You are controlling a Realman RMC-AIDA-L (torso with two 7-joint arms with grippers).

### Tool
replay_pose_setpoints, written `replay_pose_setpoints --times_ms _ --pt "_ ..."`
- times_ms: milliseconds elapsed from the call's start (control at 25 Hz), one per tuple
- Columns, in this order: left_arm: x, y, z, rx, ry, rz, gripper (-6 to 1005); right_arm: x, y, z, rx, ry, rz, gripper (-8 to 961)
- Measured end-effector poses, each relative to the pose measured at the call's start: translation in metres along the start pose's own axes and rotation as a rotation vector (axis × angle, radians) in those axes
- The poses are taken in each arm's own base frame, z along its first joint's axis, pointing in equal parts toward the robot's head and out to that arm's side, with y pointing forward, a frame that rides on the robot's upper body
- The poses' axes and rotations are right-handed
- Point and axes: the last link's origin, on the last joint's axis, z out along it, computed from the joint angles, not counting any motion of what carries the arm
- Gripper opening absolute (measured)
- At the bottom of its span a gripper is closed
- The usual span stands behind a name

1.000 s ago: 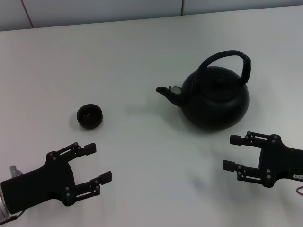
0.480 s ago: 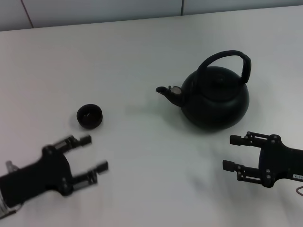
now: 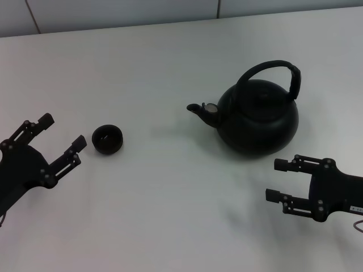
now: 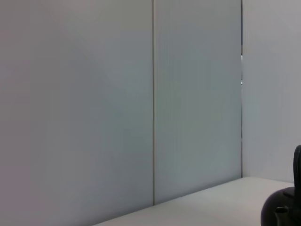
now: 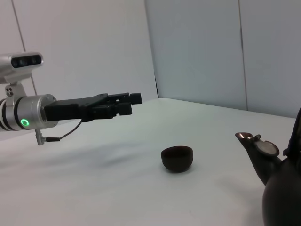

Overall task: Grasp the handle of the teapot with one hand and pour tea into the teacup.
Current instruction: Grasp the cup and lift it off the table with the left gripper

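Observation:
The matte black teapot (image 3: 258, 116) stands right of centre, its stubby spout pointing left toward the teacup (image 3: 107, 139). Its arched handle (image 3: 271, 73) rises over the lid, free of both grippers. The small dark teacup sits alone on the white table (image 3: 170, 198). My left gripper (image 3: 63, 135) is open, just left of the teacup, raised above the table. My right gripper (image 3: 278, 180) is open and empty, in front of the teapot near the table's front right. The right wrist view shows the teacup (image 5: 177, 158), the teapot's spout (image 5: 256, 146) and the left gripper (image 5: 127, 103). The left wrist view shows only the teapot's edge (image 4: 284, 207).
A pale panelled wall (image 3: 113, 11) runs along the table's far edge. Nothing else stands on the white table.
My left gripper has moved from the front left up and away to a spot just left of the teacup. The right gripper, teapot and teacup have stayed put.

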Motion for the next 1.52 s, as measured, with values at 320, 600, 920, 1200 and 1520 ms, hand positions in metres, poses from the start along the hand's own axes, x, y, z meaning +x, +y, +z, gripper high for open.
replay_pose_setpoints --times_ms 320,600,920,1200,1520 --pt "-0.007 0.004 0.002 -0.039 -0.050 0.033 752 0.000 0.000 0.000 0.000 0.000 0.001 679" --pt "-0.028 0.005 0.005 -0.054 -0.204 0.078 746 0.000 0.000 0.000 -0.001 -0.001 0.005 678" --pt "-0.028 0.002 0.011 -0.042 -0.209 0.078 740 0.000 0.000 0.000 -0.002 -0.001 0.008 678" --pt "-0.030 -0.001 0.032 -0.048 -0.243 0.070 734 0.001 0.001 -0.001 0.000 0.000 0.011 678" --pt "-0.031 -0.003 0.053 -0.046 -0.276 0.067 727 0.001 0.001 -0.001 0.001 -0.002 0.011 679"
